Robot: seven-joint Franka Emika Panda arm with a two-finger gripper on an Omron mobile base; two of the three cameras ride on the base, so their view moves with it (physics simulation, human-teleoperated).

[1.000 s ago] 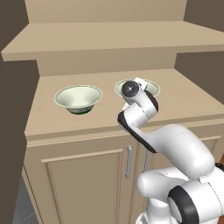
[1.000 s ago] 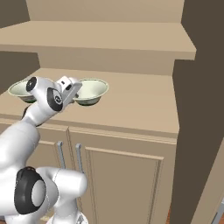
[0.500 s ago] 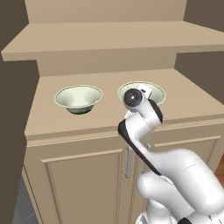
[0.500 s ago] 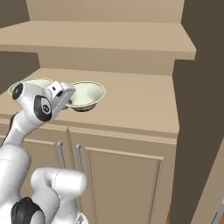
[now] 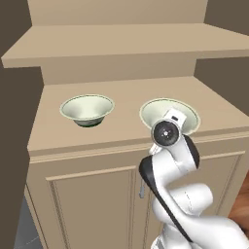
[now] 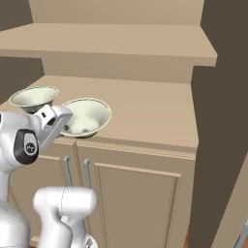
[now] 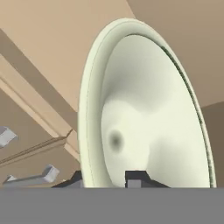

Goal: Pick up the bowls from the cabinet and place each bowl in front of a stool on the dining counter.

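Observation:
Two pale cream-green bowls stand in the open niche of the beige cabinet (image 5: 127, 95). The left bowl (image 5: 87, 109) (image 6: 33, 97) rests upright further back on the shelf. The right bowl (image 5: 181, 110) (image 6: 89, 116) is at the shelf's front edge, tilted a little. My gripper (image 5: 169, 120) (image 6: 67, 115) (image 7: 105, 179) is shut on this bowl's near rim, one finger inside (image 7: 138, 177) and one outside. In the hand view the bowl (image 7: 144, 118) shows its hollow side. The stool and the dining counter are out of view.
Below the shelf are the cabinet's panelled double doors with slim metal handles (image 6: 87, 172) (image 5: 141, 187) (image 7: 30, 179). An upper shelf board (image 5: 121, 44) overhangs the niche. A dark wall (image 6: 223, 121) closes the right side.
The gripper has drawn the right bowl forward from the back of the shelf to its front edge. The left bowl has stayed put.

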